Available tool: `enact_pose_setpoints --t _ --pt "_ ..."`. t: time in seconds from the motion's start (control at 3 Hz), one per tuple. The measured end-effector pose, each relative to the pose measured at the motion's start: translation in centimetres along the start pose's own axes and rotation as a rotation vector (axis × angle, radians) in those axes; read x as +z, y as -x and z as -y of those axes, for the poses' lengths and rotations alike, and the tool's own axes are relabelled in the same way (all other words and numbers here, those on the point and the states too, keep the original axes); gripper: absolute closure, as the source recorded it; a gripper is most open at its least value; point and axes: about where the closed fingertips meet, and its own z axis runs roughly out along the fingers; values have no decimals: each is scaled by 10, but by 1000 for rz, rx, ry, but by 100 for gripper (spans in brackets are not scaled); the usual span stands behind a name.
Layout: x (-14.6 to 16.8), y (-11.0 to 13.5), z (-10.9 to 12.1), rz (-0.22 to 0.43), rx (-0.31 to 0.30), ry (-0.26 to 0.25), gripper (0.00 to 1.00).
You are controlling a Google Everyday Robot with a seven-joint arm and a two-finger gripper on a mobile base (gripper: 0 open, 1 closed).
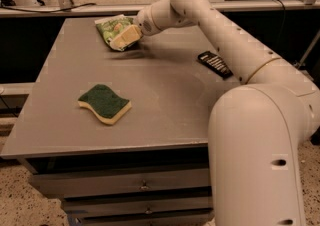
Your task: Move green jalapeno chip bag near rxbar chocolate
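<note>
Crinkled green chip bag (111,27) against claw (125,37), far side, black rxbar (214,64) right
</note>
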Motion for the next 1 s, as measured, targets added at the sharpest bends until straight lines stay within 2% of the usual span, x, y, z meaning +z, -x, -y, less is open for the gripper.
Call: enact_pose_setpoints --t 0.33,1.0 --pt "10 -5 -15 -18 0 34 18" --pt "3 -6 -24 -16 2 34 65"
